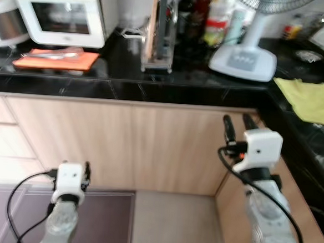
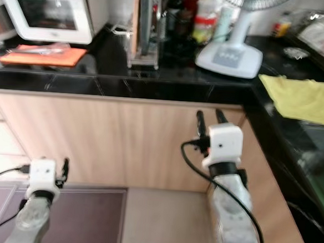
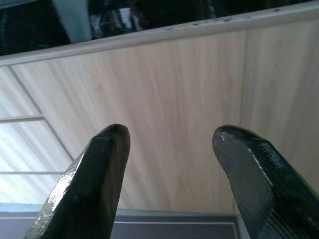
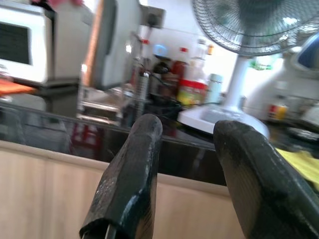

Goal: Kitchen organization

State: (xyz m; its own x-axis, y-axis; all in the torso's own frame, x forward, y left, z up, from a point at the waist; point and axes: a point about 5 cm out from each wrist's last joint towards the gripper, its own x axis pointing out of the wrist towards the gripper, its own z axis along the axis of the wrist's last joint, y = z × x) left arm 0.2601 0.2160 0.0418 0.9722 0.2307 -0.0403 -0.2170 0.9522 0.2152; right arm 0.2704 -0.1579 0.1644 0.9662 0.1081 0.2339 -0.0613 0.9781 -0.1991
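Two grippers raised before a black stone counter (image 1: 153, 90), both holding nothing. Right gripper (image 1: 237, 124) lifted just below the counter edge, fingers (image 4: 134, 174) parted with a clear gap, pointing up toward the white fan base (image 1: 243, 61). Beyond those fingertips, on the counter: fan on its white stand, a cluster of bottles and jars (image 1: 211, 19) beside it, and a clear rack with a wooden board (image 1: 157, 32) standing upright in it. Off to the right of the fingers, a yellow cloth (image 1: 314, 99) lying flat at the corner of the counter. Farther left along the counter, an orange mat (image 1: 58, 58) with metal utensils resting on it, a white microwave (image 1: 61, 14) behind that, and part of a white rice cooker (image 1: 5, 21) at the far edge.

Left gripper (image 3: 169, 144) held low, well below the counter, fingers (image 3: 94, 184) spread wide apart and aimed at the pale wood cabinet fronts (image 1: 121, 146). Drawer seams visible on the cabinet to the left of those fingers. Beneath the left arm, a dark mat (image 1: 99, 217) on a grey floor (image 1: 171, 222). Black cables looping from each wrist.
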